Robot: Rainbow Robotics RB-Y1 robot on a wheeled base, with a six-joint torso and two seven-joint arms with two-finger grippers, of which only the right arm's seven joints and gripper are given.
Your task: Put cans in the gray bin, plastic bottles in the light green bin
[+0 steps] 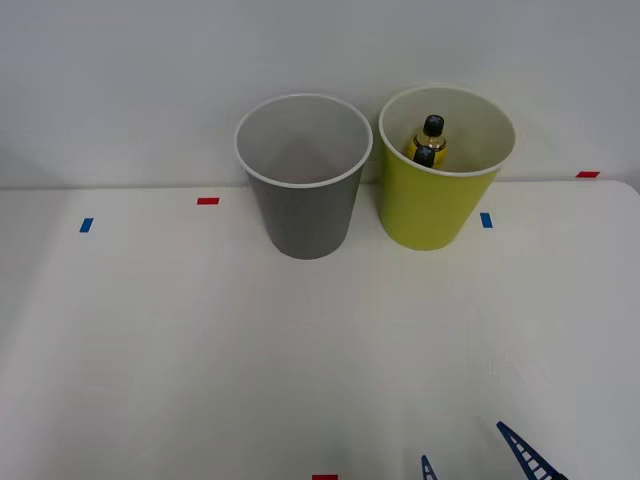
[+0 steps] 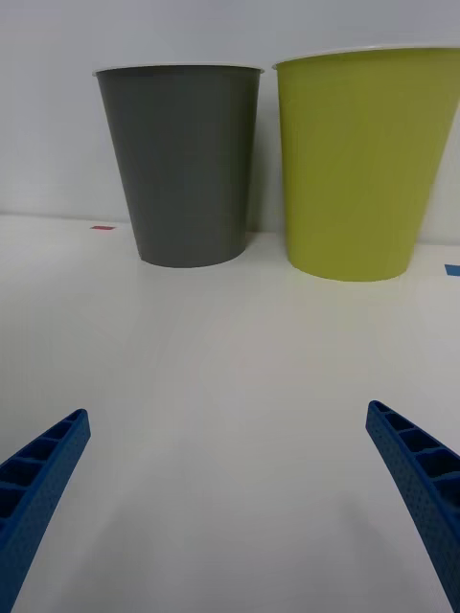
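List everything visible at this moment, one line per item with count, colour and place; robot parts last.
gray bin: 1, gray with white rim, back of the table, on the robot's left of the green one; no contents visible.
light green bin: 1, yellow-green, back of the table, beside the gray bin.
plastic bottles: 2, black caps, yellowish bodies, inside the light green bin.
tape marks: several small ones, red and blue, scattered on the table.
table: 1, white, under everything.
right claw: 1, blue ribbed fingers, open, near edge of the table, holding nothing.
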